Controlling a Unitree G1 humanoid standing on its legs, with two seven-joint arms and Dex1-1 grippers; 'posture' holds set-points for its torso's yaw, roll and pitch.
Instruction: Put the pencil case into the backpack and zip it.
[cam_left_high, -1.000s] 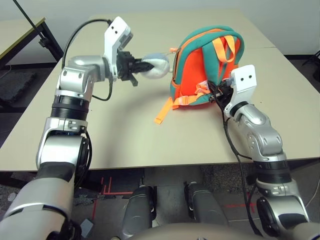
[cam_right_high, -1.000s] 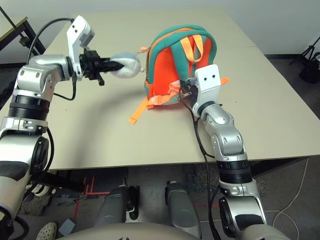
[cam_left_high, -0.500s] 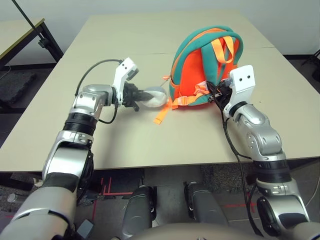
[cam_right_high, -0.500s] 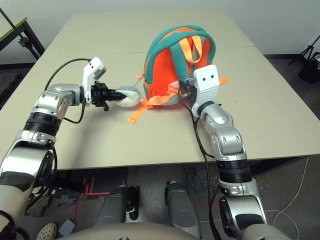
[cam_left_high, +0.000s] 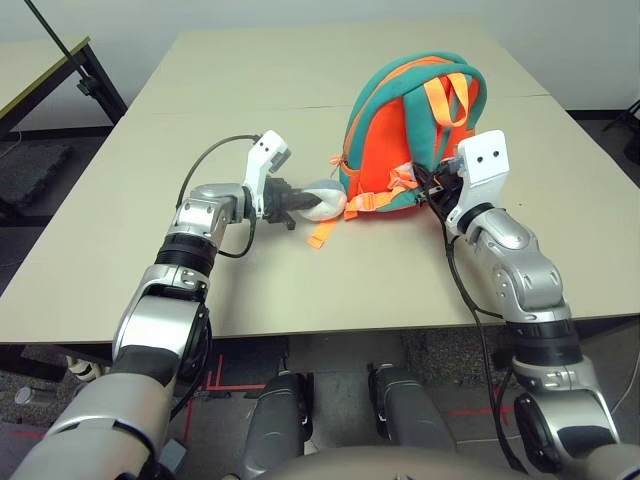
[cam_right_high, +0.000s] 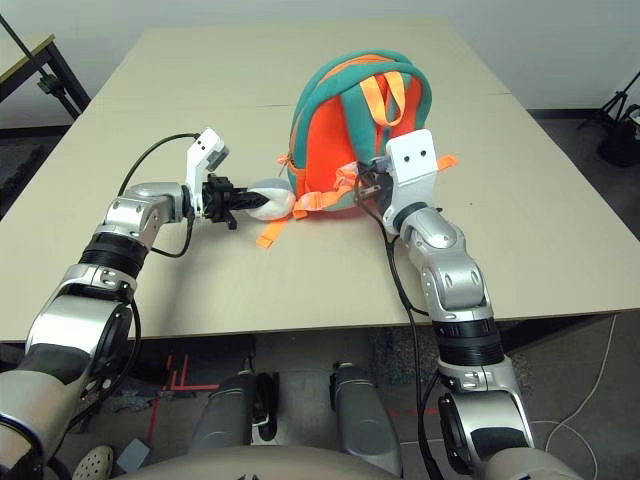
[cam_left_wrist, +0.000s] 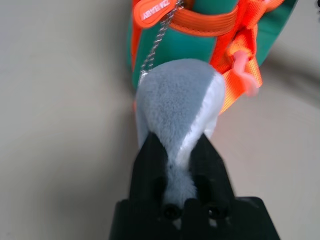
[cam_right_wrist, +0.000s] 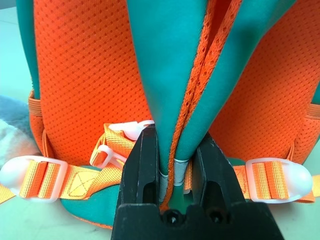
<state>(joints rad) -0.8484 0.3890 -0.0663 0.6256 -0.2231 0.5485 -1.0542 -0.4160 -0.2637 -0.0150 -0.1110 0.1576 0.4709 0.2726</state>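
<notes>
Apparently finishing up, I pinched the plush toy (cam_left_wrist: 175, 95) in my left gripper (cam_left_wrist: 177, 136), shoulder straps (cam_right_wrist: 167, 55) in my right gripper (cam_right_wrist: 179, 131); next called for releasing both

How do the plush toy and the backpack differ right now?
The plush toy is small, fuzzy and grey-white; the backpack is far bigger, in orange and teal. The toy lies between the left tool's two fingers, while the backpack is pinched at its teal straps by the right tool. The toy is rounded; the backpack stands up as a tall arch. Both are in a tool's grip.
</notes>
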